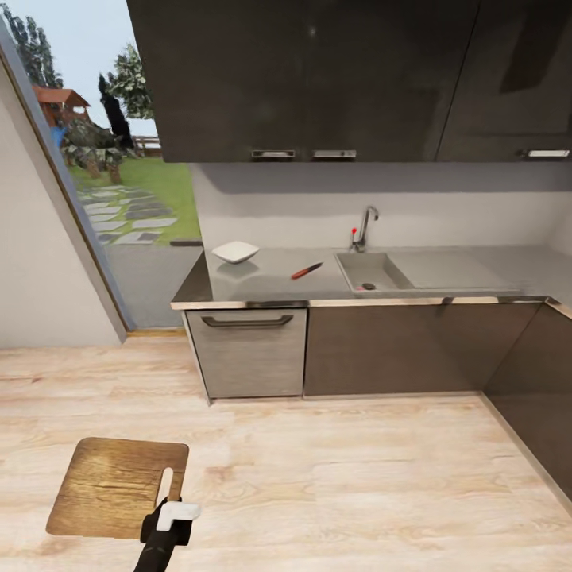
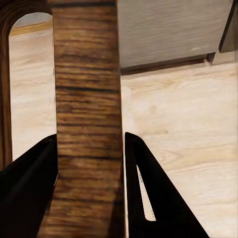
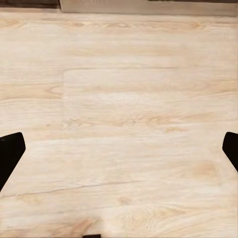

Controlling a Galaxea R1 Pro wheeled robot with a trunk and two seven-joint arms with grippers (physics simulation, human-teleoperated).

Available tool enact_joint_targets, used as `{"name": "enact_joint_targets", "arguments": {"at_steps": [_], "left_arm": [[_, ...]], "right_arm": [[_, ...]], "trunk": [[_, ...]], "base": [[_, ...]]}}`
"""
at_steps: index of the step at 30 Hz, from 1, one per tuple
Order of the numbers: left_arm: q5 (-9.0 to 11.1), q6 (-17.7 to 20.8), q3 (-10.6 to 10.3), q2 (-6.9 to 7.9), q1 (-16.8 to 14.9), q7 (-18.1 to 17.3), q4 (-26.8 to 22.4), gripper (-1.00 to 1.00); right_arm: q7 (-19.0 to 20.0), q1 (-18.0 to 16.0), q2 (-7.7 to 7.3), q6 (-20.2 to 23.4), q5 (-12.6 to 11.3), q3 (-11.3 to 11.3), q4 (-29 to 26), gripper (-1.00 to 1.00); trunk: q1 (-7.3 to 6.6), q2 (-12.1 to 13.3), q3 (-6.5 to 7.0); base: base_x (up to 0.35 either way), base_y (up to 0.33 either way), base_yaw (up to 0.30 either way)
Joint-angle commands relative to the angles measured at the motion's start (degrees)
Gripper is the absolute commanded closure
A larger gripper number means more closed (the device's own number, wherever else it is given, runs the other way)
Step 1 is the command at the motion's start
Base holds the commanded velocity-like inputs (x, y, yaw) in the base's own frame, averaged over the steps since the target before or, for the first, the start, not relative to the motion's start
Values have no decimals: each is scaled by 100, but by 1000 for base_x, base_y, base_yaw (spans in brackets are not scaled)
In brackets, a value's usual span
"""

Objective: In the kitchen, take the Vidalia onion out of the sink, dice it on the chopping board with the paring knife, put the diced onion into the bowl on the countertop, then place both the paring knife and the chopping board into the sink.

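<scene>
My left gripper (image 1: 168, 508) is shut on the handle strip of the dark brown chopping board (image 1: 115, 486), holding it flat above the floor at the lower left. In the left wrist view the board's handle (image 2: 88, 124) runs between the two black fingers (image 2: 153, 198). Ahead, the white bowl (image 1: 235, 252) sits on the grey countertop (image 1: 262, 284), and the paring knife (image 1: 307, 271) lies between the bowl and the sink (image 1: 381, 270). A small dark spot (image 1: 368, 286) lies in the basin; I cannot tell if it is the onion or the drain. My right gripper (image 3: 119, 148) is open over bare floor.
A chrome faucet (image 1: 366, 225) with a red knob stands behind the basin. Dark cabinets run under the counter, with a steel-fronted dishwasher (image 1: 248, 349) at the left end. A cabinet run (image 1: 540, 381) turns the corner at the right. A glass door (image 1: 119, 199) opens onto a garden at the left.
</scene>
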Motion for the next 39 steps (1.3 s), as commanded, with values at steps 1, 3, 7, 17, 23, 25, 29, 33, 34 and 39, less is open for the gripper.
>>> {"name": "enact_joint_targets", "arguments": {"at_steps": [1,3,7,17,23,25,29,33,34,39], "left_arm": [[-7,-30,-32,-1,-12,67,21,100],[-8,-31,-32,1,-12,67,21,100],[-7,-32,-32,2,-12,67,21,100],[-8,-32,-32,3,-12,67,21,100],[-13,-32,-32,-5,-12,60,21,100],[-16,91,-23,-28,-12,66,8,100],[-40,2076,8,-138,-3,65,-1018,100],[-44,4800,-4,83,-3,57,-4027,100],[-49,5821,-5,151,-3,50,-5181,100],[-111,9112,11,157,-9,19,-8820,100]], "right_arm": [[-9,-4,-1,-3,-11,6,4,-100],[-6,-4,-1,4,-11,6,4,-100],[-8,-4,-1,-6,-11,6,4,-100],[-2,-4,-1,7,-11,6,4,-100],[-16,-4,-1,39,-11,-5,4,-100],[-32,-6,-15,474,-11,-18,-100,-100],[-768,-31,-27,2268,-10,-20,-2347,-100],[-949,-490,-35,4423,178,-20,-4577,-100],[-1077,-766,-37,4969,306,-20,-5074,-100],[-1289,-2891,-41,7778,418,-20,-6256,-100]], "trunk": [[6,-11,-11],[6,-11,-11],[6,-11,-11],[6,-11,-11],[6,-11,-11],[6,-11,-11],[6,-11,-11],[6,-11,-11],[6,-11,-11],[6,-11,-11]], "base": [[317,-127,0],[317,-123,0],[317,-25,0],[39,0,0],[224,0,0],[38,0,0],[3,0,0],[0,0,0],[0,0,0],[0,0,0]]}}
